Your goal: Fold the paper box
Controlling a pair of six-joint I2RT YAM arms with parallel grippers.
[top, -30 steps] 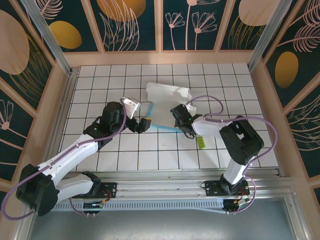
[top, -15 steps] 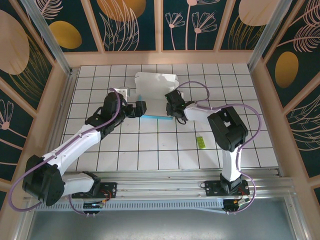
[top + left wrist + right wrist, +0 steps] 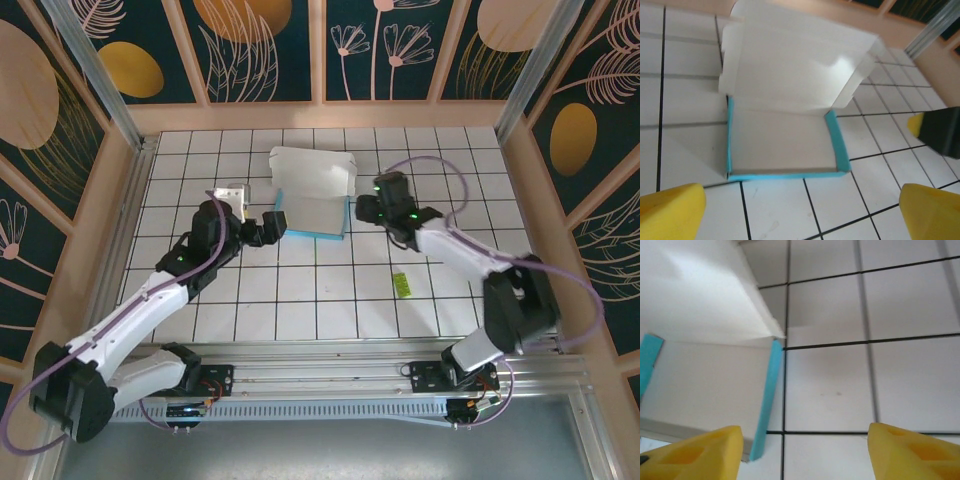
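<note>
paper box (image 3: 311, 205) on tiled table (image 3: 440, 300), middle, toward far edge: shallow tray, teal walls, white inside, white lid flap raised at far side. left gripper (image 3: 273, 224) just left, right gripper (image 3: 365, 209) just right; both spread wide, empty.

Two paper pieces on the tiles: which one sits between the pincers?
The paper box, white inside with teal walls, lid open, sits between the left pincer and right pincer. The small yellow-green slip lies apart, on its own.
</note>
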